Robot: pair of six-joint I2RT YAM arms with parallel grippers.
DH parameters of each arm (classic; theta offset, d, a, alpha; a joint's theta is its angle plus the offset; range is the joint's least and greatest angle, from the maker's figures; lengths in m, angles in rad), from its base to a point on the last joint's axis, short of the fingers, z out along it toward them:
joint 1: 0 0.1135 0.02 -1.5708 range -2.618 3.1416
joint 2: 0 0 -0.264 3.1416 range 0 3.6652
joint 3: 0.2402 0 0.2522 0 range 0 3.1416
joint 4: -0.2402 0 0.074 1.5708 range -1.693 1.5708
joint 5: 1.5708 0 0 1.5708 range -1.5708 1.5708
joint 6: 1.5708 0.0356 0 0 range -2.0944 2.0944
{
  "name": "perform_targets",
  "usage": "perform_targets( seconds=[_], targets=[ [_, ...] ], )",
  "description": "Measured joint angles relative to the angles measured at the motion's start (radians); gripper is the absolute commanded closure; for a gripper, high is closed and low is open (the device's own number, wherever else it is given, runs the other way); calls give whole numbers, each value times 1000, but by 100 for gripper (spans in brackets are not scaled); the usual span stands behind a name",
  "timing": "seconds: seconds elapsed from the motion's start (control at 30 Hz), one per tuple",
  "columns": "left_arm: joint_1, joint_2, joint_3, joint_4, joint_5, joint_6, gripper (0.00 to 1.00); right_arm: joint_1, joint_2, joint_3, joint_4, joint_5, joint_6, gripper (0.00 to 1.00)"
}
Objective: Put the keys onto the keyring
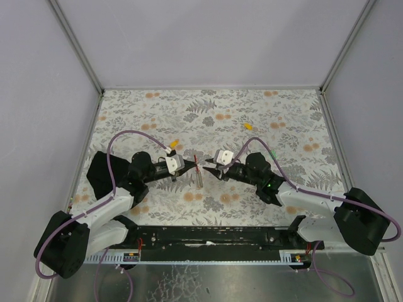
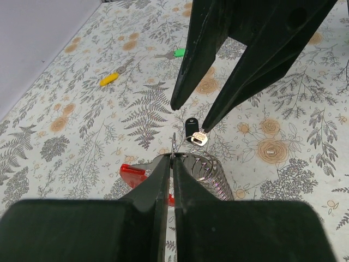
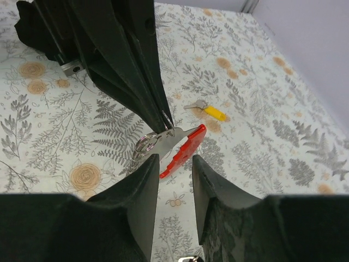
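Along the near edge of the surface (image 1: 283,107) I see both arm bases, left one on the left, and both arms reach in to meet around the middle.

Left tool (image 2: 172,158) is pressed together and pinches the thin grey metal piece of the keyring (image 2: 131,172). The wrist view shows the fingers closed right on that edge. The red loop sticks out to one side below the fingers, and a wire ring with a coil sits on the other side. I can't tell if the keyring's low end touches the surface.

Right tool (image 3: 174,161) faces the left one, tips close. Its fingers are spread and I see nothing clamped between them. The red end of the keyring shows just past the gap in its own camera.

Black key (image 2: 191,129) sits right at one right fingertip, just beyond the keyring. I can't tell if it touches the finger or rests on the surface.

Farther out, three loose keys lie flat on the surface, well apart from the tools. Green key (image 1: 274,155) is off to the right beside the right arm. Orange-yellow key (image 1: 175,143) is just behind the left wrist. Yellow key (image 1: 249,126) is the farthest back, right of centre.
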Motion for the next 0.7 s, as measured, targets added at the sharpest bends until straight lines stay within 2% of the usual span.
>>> perform_targets(
  seconds=[0.1,0.43,0.7],
  targets=[
    [-1,0,0,0,-3,-6,100,0,14,27,-41,14,85,64],
    [-2,13,0,1,-19,-20,100,0,27,125,-169,88,518,65],
    [-3,15,0,2,-21,-29,100,0,27,200,-315,114,718,68]
  ],
)
